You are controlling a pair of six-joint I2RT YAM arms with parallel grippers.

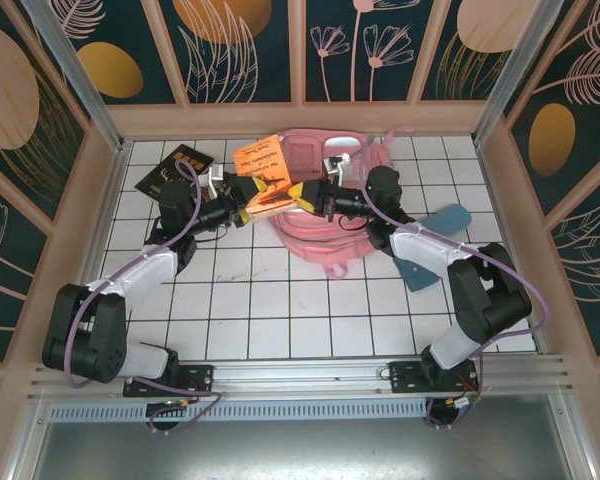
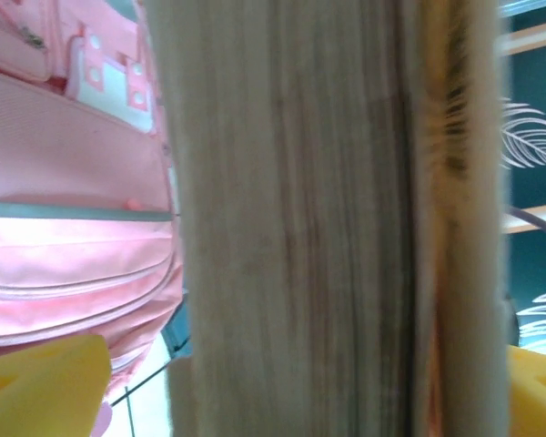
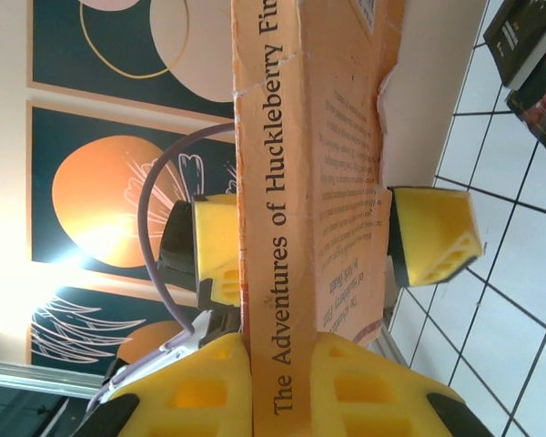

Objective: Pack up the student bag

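The student bag (image 1: 315, 160) lies flat on the white tiled worktop (image 1: 250, 310) at its far middle, close to the back wall, with its pink front pockets and pale strip facing the left wrist camera (image 2: 73, 228). Whether any of its compartments is unzipped cannot be told. An orange paperback (image 1: 263, 172), its spine reading "The Adventures of Huckleberry Finn" (image 3: 282, 200), is held in the air over the bag's left edge, outside the bag, between the two arms. The right gripper (image 1: 315, 197) comes at it from the right, and its jaws stand narrow, clamped across the book's thickness at the spine end (image 3: 282, 373). The left gripper (image 1: 242, 205) comes from the left with its jaws wide, one yellow pad on each side of the book's cover (image 3: 318, 241). In the left wrist view the page edges (image 2: 337, 218) run between its fingers (image 2: 36, 387), and a sliver of worktop shows between one finger and the book. A dark book (image 1: 175, 168) lies on the worktop to the left of the bag, apart from it. A blue case (image 1: 450, 217) lies to the bag's right, partly under the right arm.
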